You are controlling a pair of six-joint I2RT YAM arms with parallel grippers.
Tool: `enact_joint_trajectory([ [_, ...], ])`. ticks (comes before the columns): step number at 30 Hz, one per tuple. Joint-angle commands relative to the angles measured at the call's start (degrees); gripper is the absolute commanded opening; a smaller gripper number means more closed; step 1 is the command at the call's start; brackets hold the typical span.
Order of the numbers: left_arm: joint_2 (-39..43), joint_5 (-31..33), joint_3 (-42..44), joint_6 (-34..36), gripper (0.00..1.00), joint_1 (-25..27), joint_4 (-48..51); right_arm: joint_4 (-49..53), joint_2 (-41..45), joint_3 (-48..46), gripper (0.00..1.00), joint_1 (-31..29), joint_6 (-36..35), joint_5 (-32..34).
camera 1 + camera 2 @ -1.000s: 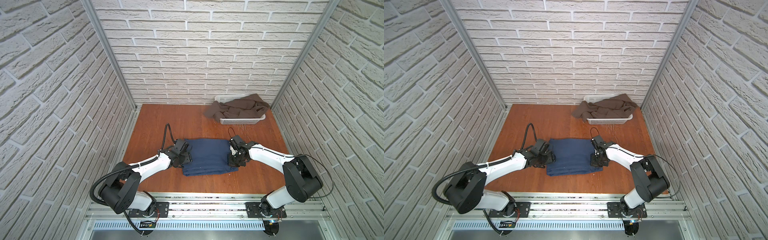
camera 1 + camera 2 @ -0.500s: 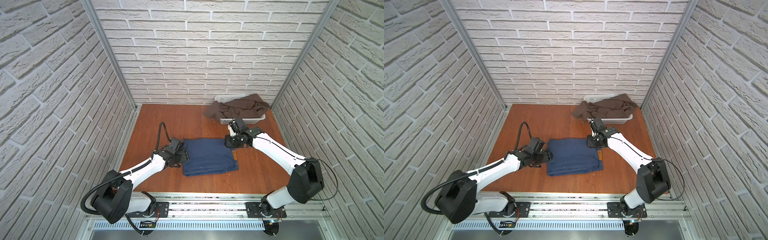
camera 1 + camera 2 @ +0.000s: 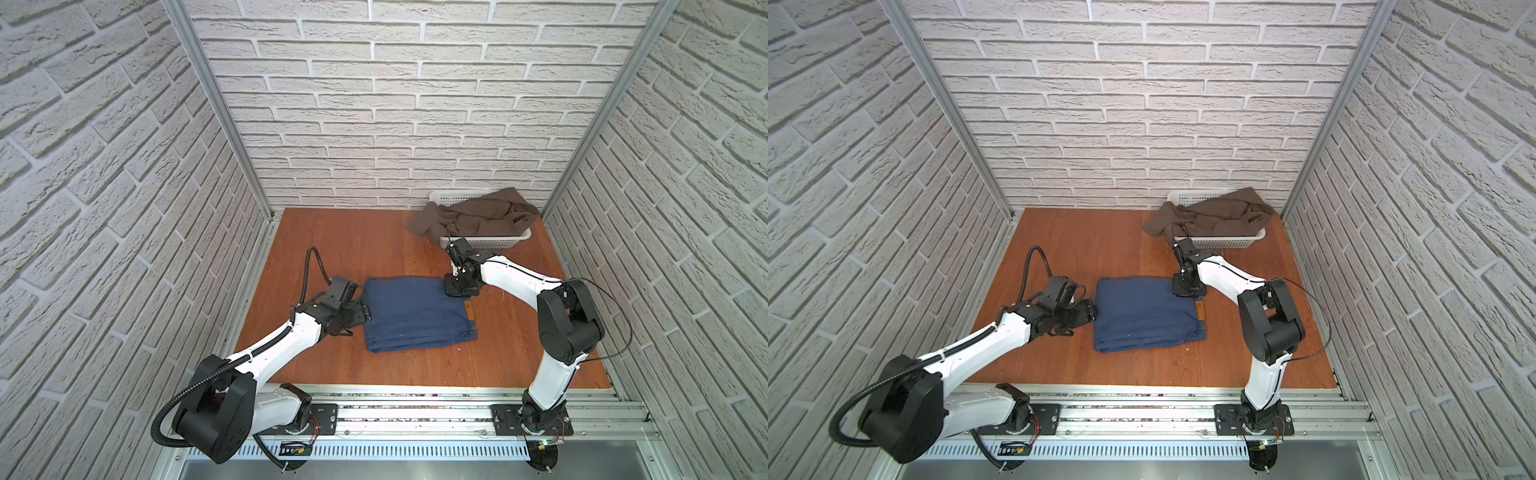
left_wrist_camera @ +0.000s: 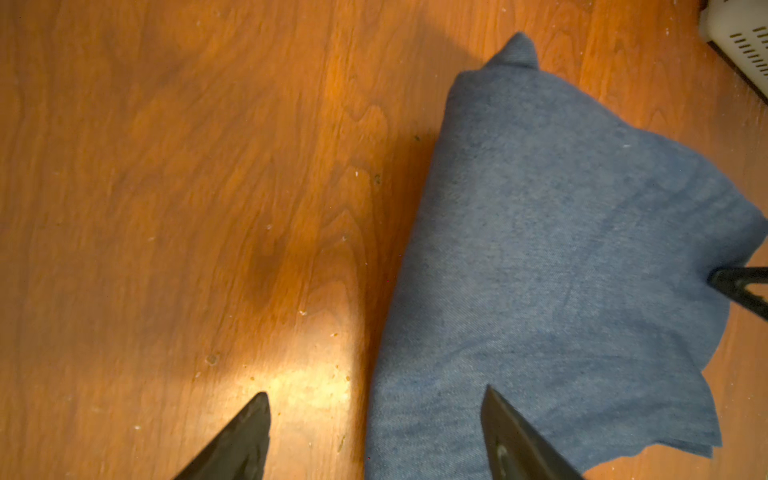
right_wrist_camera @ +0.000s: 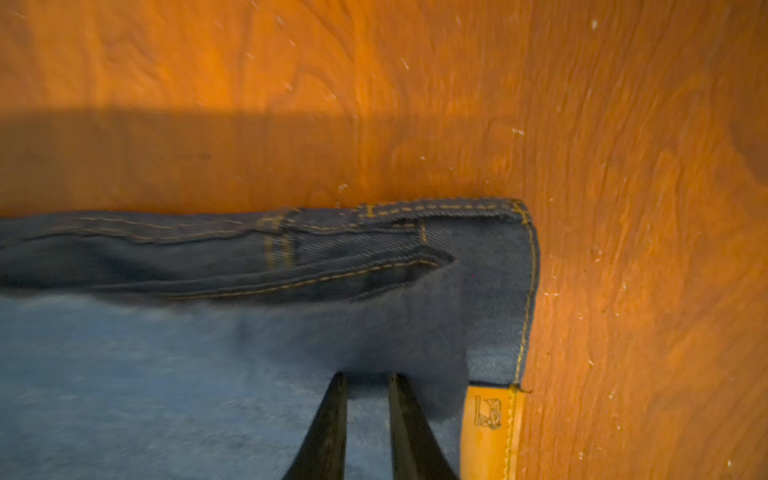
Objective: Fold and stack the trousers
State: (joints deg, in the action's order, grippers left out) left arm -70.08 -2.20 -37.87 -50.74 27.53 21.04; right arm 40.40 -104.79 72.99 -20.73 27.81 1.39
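We see the folded trousers (image 3: 415,313) lying flat in the middle of the counter (image 3: 357,245). Our left arm stretches low, its left fingers (image 4: 241,440) spread wide astride the trousers' left edge. Our right arm bends down over the far waistband corner. The right fingers (image 5: 328,428) are narrowly parted, and we cannot tell whether they pinch denim.

1. The left arm (image 3: 274,347) is showing white shells and black joints.
2. A ribbed black cable (image 3: 307,270) is looping off it.
3. The right arm (image 3: 515,279) is trailing a thin black wire (image 3: 628,332).
4. The right end effector (image 5: 368,376) is showing tapered black fingers (image 5: 328,419).
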Motion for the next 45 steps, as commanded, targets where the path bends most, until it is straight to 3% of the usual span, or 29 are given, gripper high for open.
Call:
enact_joint_trajectory([
  [1,-0.16,-2.0,0.78,1.65,0.81,-1.26,-0.41,-0.63,0.36,-2.07,0.25,1.04,-0.45,1.65],
  [12,-9.03,-10.86,1.35,3.26,0.89,-4.14,-8.15,4.28,10.44,-6.02,0.42,1.22,-1.51,1.75],
  [19,-15.82,-17.21,0.91,2.59,0.89,-4.5,-15.0,3.6,10.78,-10.15,0.43,1.83,-1.56,-2.11],
  [30,-24.36,-25.42,-0.07,1.92,0.79,-3.64,-22.04,-0.44,6.83,-13.46,0.42,2.67,-1.77,-6.83],
  [38,-25.42,-28.59,-0.15,1.65,0.56,-3.36,-24.26,-3.58,4.69,-14.54,0.38,2.81,-2.15,-12.18],
  [41,-23.66,-26.77,-1.19,2.85,0.35,-3.49,-21.64,-4.19,4.84,-14.41,0.38,2.71,-2.15,-13.58],
  [45,-20.41,-19.75,-4.86,6.77,0.07,-4.03,-13.0,-3.86,5.79,-13.4,0.37,1.87,-1.97,-14.79],
])
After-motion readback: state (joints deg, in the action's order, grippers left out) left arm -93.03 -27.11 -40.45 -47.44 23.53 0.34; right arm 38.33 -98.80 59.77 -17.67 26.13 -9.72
